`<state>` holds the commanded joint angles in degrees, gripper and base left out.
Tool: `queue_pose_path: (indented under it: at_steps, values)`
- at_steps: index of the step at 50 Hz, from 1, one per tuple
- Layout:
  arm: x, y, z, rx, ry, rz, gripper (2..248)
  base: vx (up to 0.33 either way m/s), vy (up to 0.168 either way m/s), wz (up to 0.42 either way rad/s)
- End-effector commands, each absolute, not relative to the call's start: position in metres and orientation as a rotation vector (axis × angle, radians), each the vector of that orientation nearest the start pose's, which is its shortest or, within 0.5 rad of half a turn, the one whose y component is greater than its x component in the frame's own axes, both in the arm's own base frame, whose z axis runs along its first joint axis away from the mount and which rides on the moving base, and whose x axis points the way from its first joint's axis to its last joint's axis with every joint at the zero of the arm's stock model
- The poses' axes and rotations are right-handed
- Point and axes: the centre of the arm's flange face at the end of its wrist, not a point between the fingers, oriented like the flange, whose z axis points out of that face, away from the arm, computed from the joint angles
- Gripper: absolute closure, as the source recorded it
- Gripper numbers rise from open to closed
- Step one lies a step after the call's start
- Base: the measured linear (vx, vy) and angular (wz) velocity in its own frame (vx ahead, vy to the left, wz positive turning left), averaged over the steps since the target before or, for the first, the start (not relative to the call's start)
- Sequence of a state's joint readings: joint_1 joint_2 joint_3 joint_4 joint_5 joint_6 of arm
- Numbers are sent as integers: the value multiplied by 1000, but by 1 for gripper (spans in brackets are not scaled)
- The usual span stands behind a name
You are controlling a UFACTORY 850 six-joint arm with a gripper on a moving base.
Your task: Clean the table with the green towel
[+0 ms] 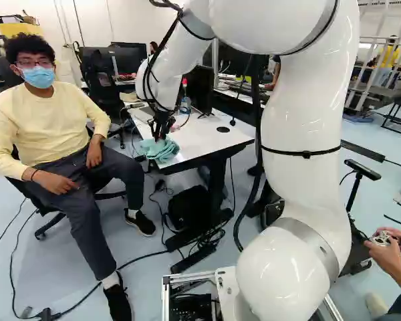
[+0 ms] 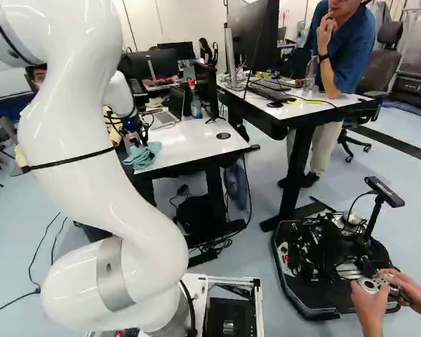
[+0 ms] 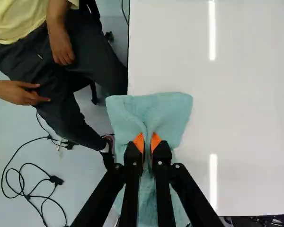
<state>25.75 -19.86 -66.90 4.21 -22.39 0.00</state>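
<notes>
Where white tabletop [image 1: 210, 137] ends at corner, left base view shows green towel [image 1: 160, 152] draped under black gripper [image 1: 160, 136]. Right base view: towel slants across same corner. Wrist view: orange pads [image 3: 138, 142] pinch towel fold; long axis runs along gripper, broad end pointing ahead, one side overhanging edge.

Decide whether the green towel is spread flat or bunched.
Bunched: the towel is pinched into a fold between the claw's orange pads, with one side past the table's edge.
</notes>
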Motion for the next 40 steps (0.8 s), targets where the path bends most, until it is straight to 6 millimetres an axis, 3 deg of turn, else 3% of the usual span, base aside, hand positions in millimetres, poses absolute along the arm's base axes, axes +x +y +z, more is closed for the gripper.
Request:
queue_pose_path:
  at_steps: [40]
  values:
    - [529, 257, 466, -2875, -563, -650, 211, 0, 0, 0]
